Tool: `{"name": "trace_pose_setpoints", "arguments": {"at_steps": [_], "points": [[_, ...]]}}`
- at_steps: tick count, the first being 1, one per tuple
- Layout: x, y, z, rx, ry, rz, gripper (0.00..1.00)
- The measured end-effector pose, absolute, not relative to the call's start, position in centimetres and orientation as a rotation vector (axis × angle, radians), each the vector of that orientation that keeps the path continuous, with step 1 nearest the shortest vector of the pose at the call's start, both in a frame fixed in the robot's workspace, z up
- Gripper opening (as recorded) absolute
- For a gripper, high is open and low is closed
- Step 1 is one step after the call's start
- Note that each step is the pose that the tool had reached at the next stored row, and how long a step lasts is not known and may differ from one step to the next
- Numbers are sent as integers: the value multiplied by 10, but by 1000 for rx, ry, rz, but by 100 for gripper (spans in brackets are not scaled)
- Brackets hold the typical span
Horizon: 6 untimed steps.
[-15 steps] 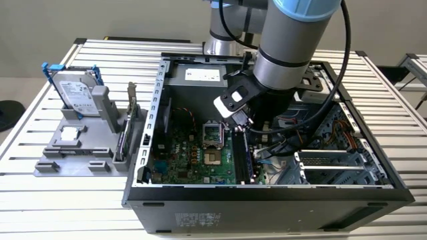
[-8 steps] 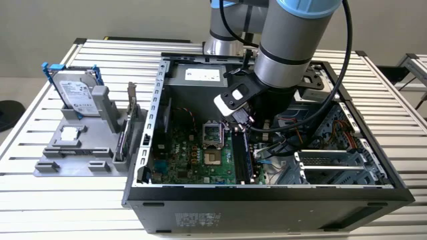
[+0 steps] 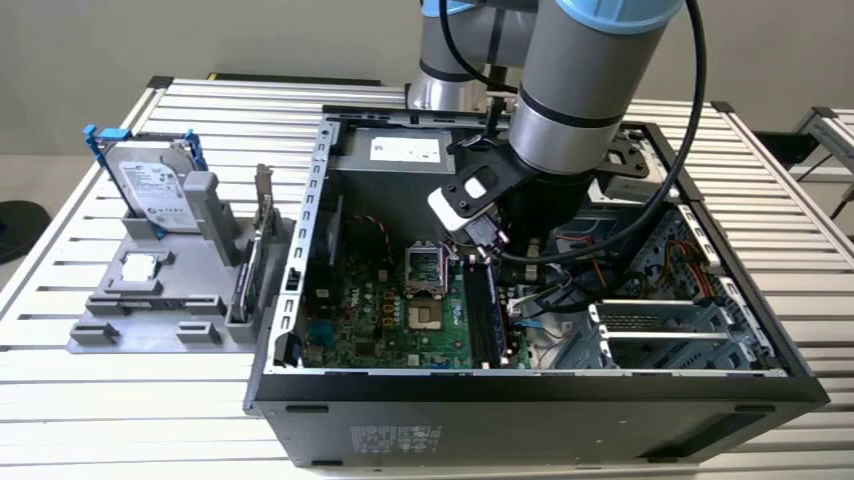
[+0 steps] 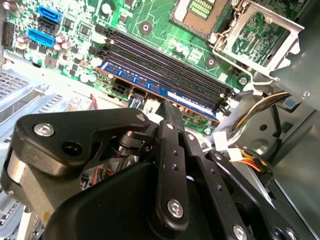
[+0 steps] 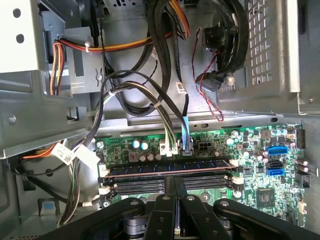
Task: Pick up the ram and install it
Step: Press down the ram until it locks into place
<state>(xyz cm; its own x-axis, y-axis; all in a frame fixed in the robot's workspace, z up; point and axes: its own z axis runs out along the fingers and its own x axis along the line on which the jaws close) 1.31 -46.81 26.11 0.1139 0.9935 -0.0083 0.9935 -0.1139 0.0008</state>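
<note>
Black gripper (image 5: 175,192) low inside open dark metal PC case (image 3: 534,385), over green motherboard (image 3: 387,310). Fingers (image 4: 172,120) pressed together, gripping nothing. Long dark ram stick w/ bluish-white sticker (image 4: 165,92) seated in outermost mem slot, just below fingertips. Sticker print unreadable. Silver hard drive in blue frame (image 3: 147,180) on slatted surface (image 3: 80,390).

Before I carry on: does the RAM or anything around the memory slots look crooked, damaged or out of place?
Nothing stands out. The ram lies level along the outermost slot of the motherboard, parallel to the vacant ones, with the gripper shut just above it. Whether it's fully latched can't be told.
</note>
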Motion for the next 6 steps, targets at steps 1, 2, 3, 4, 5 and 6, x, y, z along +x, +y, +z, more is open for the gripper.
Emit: {"name": "trace_pose_setpoints", "arguments": {"at_steps": [1,2,3,4,5,6], "points": [[13,-468,261,2340,2087,-9,0],[13,-468,261,2340,2087,-9,0],[13,-468,261,2340,2087,-9,0],[13,-468,261,2340,2087,-9,0],[13,-468,261,2340,2087,-9,0],[13,-468,261,2340,2087,-8,0]]}}
